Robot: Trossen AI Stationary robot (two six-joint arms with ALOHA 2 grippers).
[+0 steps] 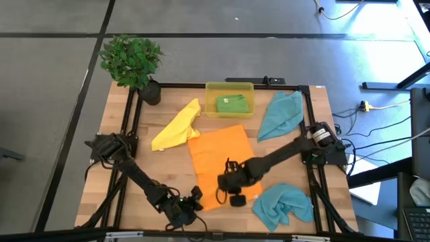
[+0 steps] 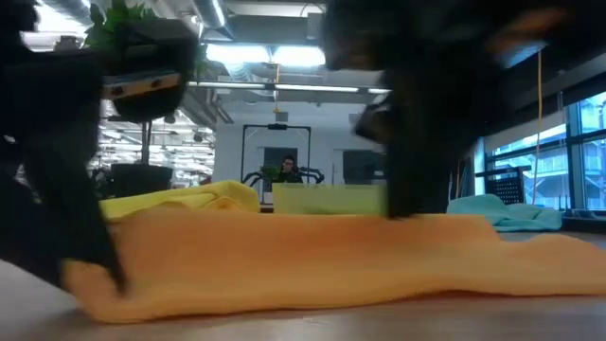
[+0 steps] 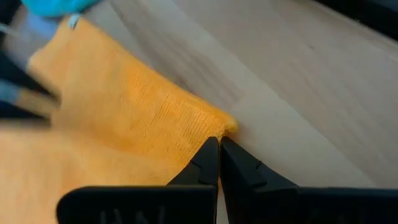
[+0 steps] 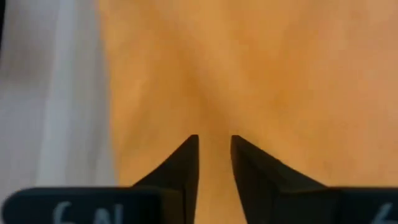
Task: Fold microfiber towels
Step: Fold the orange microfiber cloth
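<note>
An orange microfiber towel [image 1: 218, 154] lies spread on the wooden table's middle. Its near part is rumpled in the low view [image 2: 312, 256]. My left gripper [image 1: 195, 197] is shut at the towel's near left corner. My right gripper [image 4: 214, 140] hangs over the towel's near edge [image 1: 228, 190], fingers a little apart, with only orange cloth showing below them. A yellow towel [image 1: 176, 126] lies bunched at the far left. A green towel [image 1: 232, 103] lies folded in the bin. One teal towel [image 1: 281, 114] lies crumpled at the far right, another [image 1: 283, 205] at the near right. My left gripper pinches the orange towel's near left corner [image 3: 225, 126] between the tips of its two shut fingers. It comes slanting down from the table's near left side. The corner lies low, at or just above the table; the rest of the towel rests on the table.
A translucent yellow bin [image 1: 229, 89] stands at the far edge's middle. A potted plant [image 1: 132, 62] stands at the far left corner. A black frame [image 1: 127, 128] runs around the table. Bare wood [image 1: 144, 168] lies left of the orange towel.
</note>
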